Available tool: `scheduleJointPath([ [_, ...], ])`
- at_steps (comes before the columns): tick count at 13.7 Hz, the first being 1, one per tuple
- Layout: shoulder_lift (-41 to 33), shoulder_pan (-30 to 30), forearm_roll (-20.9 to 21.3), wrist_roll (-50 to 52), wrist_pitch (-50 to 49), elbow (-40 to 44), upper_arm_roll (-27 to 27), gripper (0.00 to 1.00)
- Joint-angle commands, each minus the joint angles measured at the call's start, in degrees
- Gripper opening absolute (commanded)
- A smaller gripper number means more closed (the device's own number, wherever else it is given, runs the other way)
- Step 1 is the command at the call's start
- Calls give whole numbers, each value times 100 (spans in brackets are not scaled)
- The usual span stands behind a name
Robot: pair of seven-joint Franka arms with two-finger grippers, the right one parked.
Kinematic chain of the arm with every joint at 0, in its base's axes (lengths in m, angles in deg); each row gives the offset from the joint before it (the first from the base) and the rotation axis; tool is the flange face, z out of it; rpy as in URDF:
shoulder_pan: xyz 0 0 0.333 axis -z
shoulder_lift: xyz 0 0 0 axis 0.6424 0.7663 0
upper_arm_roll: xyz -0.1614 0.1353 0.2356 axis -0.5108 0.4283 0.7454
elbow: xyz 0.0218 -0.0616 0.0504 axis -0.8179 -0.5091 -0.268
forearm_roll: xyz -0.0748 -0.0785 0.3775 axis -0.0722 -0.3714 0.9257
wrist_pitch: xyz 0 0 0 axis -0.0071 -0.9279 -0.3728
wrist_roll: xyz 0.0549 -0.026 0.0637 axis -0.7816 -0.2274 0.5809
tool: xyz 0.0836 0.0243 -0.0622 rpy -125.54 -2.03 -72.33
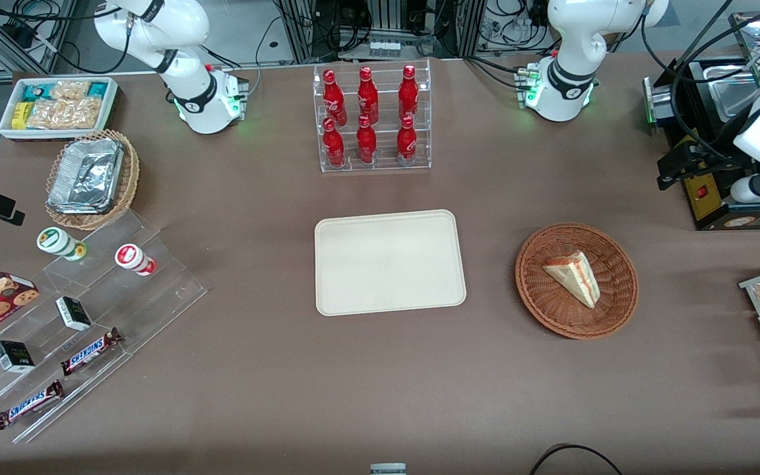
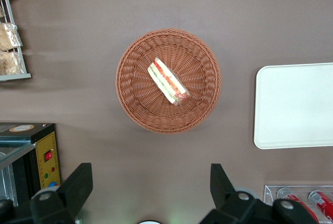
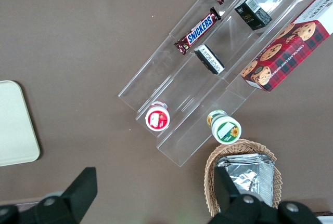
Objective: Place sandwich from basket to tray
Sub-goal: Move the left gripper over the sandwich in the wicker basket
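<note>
Front view: sandwich (image 1: 574,276), clear-wrapped wedge, lies flat in basket (image 1: 576,281), toward working arm's end of table; tray (image 1: 390,262) sits mid-table, bare, well apart from basket, w/ open tabletop btwn them. Rack of red bottles (image 1: 373,119) stands farther from front cam than tray. Left arm's body shows only at frame edge near the black box (image 1: 710,191); gripper itself not made out here. Left wrist view: gripper (image 2: 148,190) hangs high above table, fingers (image 2: 78,185) spread wide, nothing held. Basket (image 2: 168,80) and sandwich (image 2: 167,81) lie roughly centred btwn the two fingers but offset from the gripper's midpoint, toward the front cam's end; tray (image 2: 294,105) off to one side. Sandwich long axis runs diagonal across basket, skewed to the finger line, filling edge up. Judgement: pick not yet begun; next move needs a descent plus a wrist turn so pads close across wedge's short width. Right wrist view: parked end only, acrylic snack shelf (image 3: 218,73), foil basket (image 3: 244,174), tray corner (image 3: 15,125).
</note>
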Motion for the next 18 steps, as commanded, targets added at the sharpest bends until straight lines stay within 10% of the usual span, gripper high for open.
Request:
scheduleJointPath([
  [1, -12, -69, -91, -126, -124, 155, 30, 100],
  [6, 14, -113, 75, -13, 128, -492, 39, 100],
  [12, -425, -105, 93, 1793, 3956, -3805, -58, 100],
  [18, 180, -96, 102, 3213, 5148, -4450, -348, 100],
])
